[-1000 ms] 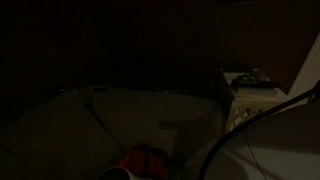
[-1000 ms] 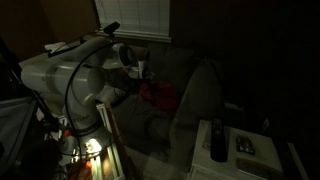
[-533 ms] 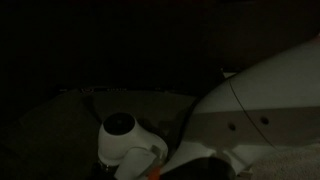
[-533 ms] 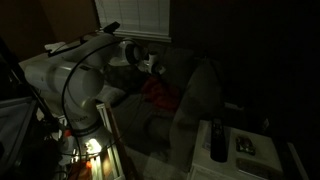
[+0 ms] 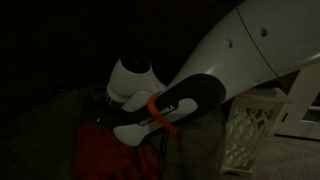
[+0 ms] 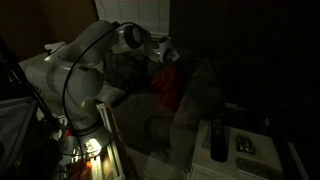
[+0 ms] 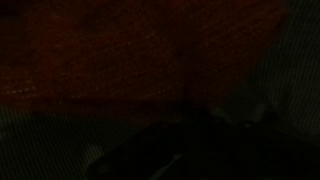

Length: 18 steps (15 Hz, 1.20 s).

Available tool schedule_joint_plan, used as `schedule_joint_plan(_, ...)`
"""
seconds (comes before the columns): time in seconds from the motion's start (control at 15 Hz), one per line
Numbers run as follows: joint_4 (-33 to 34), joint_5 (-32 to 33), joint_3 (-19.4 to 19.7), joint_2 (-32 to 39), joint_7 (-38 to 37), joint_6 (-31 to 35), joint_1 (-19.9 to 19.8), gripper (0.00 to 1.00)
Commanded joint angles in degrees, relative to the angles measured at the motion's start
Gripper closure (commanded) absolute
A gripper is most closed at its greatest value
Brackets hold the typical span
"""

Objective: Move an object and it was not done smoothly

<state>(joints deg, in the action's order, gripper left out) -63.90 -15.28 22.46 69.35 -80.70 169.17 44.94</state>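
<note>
- The gripper (image 6: 167, 53) hangs over the sofa (image 6: 208, 90). The claw is nearly closed.
- The red cloth (image 6: 165, 88) is just under the gripper, against the sofa.
- Probably the lifting step; the next move needs a slow, even motion.

An exterior view sits close to the arm (image 5: 250, 45), upper right; an exterior view farther back shows the arm (image 6: 75, 70) at left. Wrist view hugs red cloth (image 7: 140, 60).

arm (image 5: 250, 50) — raised, stretched forward | wrist (image 5: 133, 80) tilted down | jaws — nearly closed
</note>
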Motion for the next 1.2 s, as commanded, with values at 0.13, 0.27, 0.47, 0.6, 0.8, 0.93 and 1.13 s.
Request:
schedule_joint_plan(0.13,0.0,0.0,-0.6,0.6,0.2,-0.5,0.0,0.98)
schedule_joint_plan(0.27,1.3,3.8,3.1,0.9,-5.5,0.6,-0.7,0.98)
schedule_joint_plan(0.47,-1.3,2.8,12.7,-1.4,-6.9,1.8,0.1,0.98)
schedule_joint_plan(0.6,-2.5,3.0,19.7,-2.5,-8.1,2.2,0.9,0.98)
schedule_joint_plan(0.8,-3.8,7.1,28.7,-4.4,-13.7,1.6,0.7,0.98)
schedule_joint_plan(0.93,-5.1,7.0,34.6,-5.4,-17.2,1.0,1.0,0.98)
schedule_joint_plan(1.13,-7.2,6.6,42.0,-7.1,-22.0,-1.2,1.2,0.98)
